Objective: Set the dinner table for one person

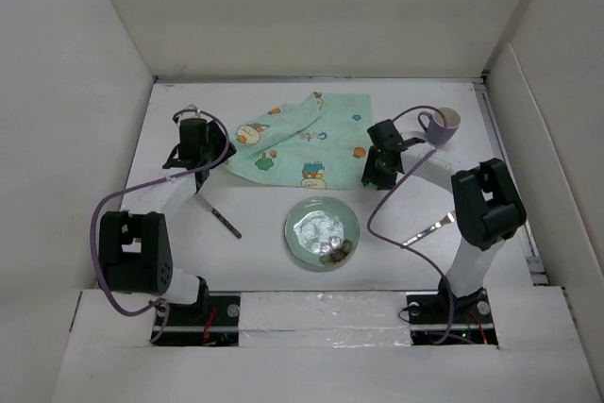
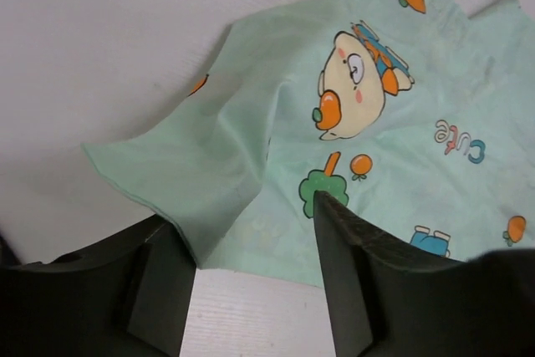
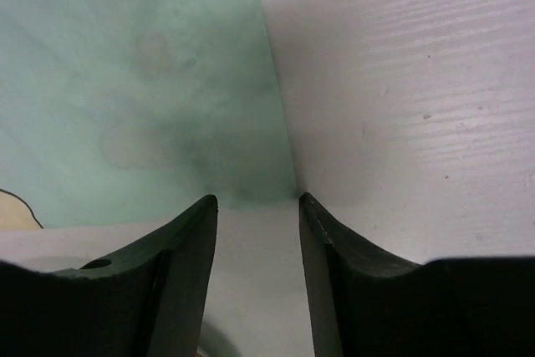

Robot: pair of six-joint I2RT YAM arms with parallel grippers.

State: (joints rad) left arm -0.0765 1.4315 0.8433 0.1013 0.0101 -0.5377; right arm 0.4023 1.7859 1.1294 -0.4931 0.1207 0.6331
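The dinner table (image 1: 189, 252) is a white surface with white walls. A mint-green cartoon-print cloth (image 1: 307, 139) lies at its middle back, its left side rumpled. My left gripper (image 1: 209, 163) is open at the cloth's near-left corner; in the left wrist view the gripper (image 2: 251, 236) has the folded cloth edge (image 2: 192, 198) between its fingers. My right gripper (image 1: 372, 179) is open at the near-right corner; in the right wrist view the gripper (image 3: 257, 202) has the cloth corner (image 3: 251, 165) just beyond its fingertips. A green plate (image 1: 307, 214) lies in front of the cloth.
A purple mug (image 1: 440, 125) stands at the back right. A dark-handled knife (image 1: 226, 222) lies left of the plate and a silver utensil (image 1: 436, 226) right of it. Small shiny bits (image 1: 335, 250) sit in the plate.
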